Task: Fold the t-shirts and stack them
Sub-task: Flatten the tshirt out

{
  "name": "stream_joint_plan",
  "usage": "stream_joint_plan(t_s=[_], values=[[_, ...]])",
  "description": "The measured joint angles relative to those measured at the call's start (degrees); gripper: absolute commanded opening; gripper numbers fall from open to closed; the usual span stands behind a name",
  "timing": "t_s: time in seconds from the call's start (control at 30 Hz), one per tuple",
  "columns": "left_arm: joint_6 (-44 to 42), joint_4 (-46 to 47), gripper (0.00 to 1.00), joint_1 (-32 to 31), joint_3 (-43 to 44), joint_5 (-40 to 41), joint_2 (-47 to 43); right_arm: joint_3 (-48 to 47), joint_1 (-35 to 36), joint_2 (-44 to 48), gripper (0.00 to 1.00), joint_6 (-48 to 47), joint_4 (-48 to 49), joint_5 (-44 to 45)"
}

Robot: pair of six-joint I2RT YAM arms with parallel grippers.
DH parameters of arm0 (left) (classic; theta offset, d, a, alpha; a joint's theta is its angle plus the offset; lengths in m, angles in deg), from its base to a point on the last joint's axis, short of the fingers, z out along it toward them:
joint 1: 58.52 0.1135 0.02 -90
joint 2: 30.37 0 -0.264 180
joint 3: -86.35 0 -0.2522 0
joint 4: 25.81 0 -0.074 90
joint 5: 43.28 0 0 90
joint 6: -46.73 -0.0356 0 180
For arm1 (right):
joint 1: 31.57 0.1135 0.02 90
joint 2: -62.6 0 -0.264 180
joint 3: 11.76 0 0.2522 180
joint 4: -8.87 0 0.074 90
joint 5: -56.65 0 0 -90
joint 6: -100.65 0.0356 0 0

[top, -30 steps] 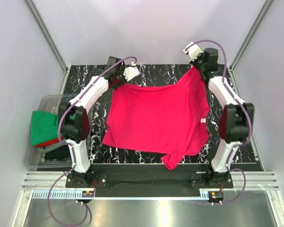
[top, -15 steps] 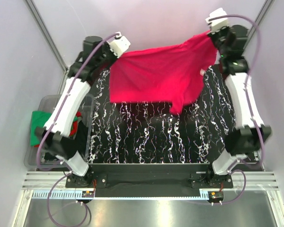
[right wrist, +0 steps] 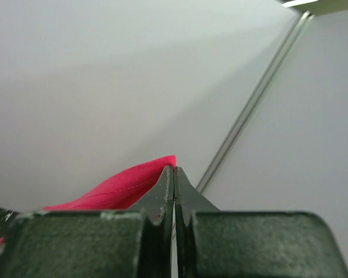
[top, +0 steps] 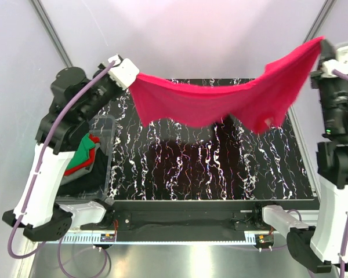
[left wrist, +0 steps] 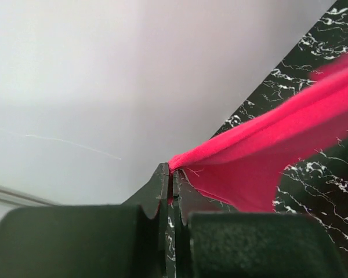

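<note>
The crimson t-shirt (top: 209,107) hangs in the air over the 12 o'clock half of the black marbled table (top: 191,174), strung between both arms like a sagging line and clear of the surface. The left gripper (left wrist: 171,169), up at about 10 o'clock, has its jaws pressed together on a thin edge of the cloth. The right gripper (right wrist: 174,169), higher at about 2 o'clock, likewise pinches a corner with no gap showing between its fingers. The span dips in the middle and a loose flap dangles toward 3 o'clock, so this looks like light, limp fabric with no stiffness of its own. It will probably drape, swing and fold wherever it is unsupported. It should not slip easily from a firm pinch, though a hold this close to the hem leaves little margin. Judged from the drape, the best holds are two corners along one edge, at the shoulders or the hem, kept level and spread so the body lies flat when lowered. At 9 o'clock a clear bin (top: 107,124) holds the green t-shirt (top: 80,155), a strip of the red one (top: 91,152) and the dark one (top: 84,176), bunched together.
</note>
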Motion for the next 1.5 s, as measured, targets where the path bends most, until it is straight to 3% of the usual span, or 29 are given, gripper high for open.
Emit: stream_joint_plan(t_s=[0.23, 0.4, 0.5, 0.77, 0.93, 1.03, 1.2, 1.37, 1.5], values=[[-1.81, -1.18, 0.0, -0.07, 4.42, 1.86, -0.68, -10.88, 0.0, -2.93, 0.0, -4.87, 1.55, 2.14], [-3.98, -0.17, 0.0, 0.46, 6.14, 3.78, 1.9, -10.58, 0.0, -8.26, 0.0, -9.25, 7.85, 2.51], [-4.35, 1.11, 0.0, 1.44, 2.4, 4.66, 3.85, -5.7, 0.0, -10.88, 0.0, -9.97, 10.25, 2.4], [-4.35, 0.48, 0.0, 3.34, -18.23, 4.0, 14.43, 22.53, -0.02, -19.32, 0.0, -9.86, 14.73, -0.07], [-4.33, 0.35, 0.0, 4.98, -19.32, 2.29, 28.11, 27.61, -0.02, -32.46, 0.0, -10.01, 16.79, -0.7], [-4.31, -0.04, 0.0, 6.45, -14.67, 1.42, 36.48, 23.98, -0.02, -41.7, 0.0, -10.47, 17.42, -0.63], [-4.33, 0.92, 0.0, 8.63, -3.91, 1.51, 45.99, 8.52, -0.02, -56.17, 0.0, -11.43, 19.04, 0.0], [-4.33, 2.36, 0.0, 10.01, 3.56, 3.1, 50.53, -4.92, -0.02, -64.63, 0.0, -12.0, 20.68, 1.38], [-4.31, 3.82, 0.0, 10.6, 4.57, 4.33, 51.69, -11.26, -0.02, -68.7, 0.0, -12.09, 21.22, 2.43]])
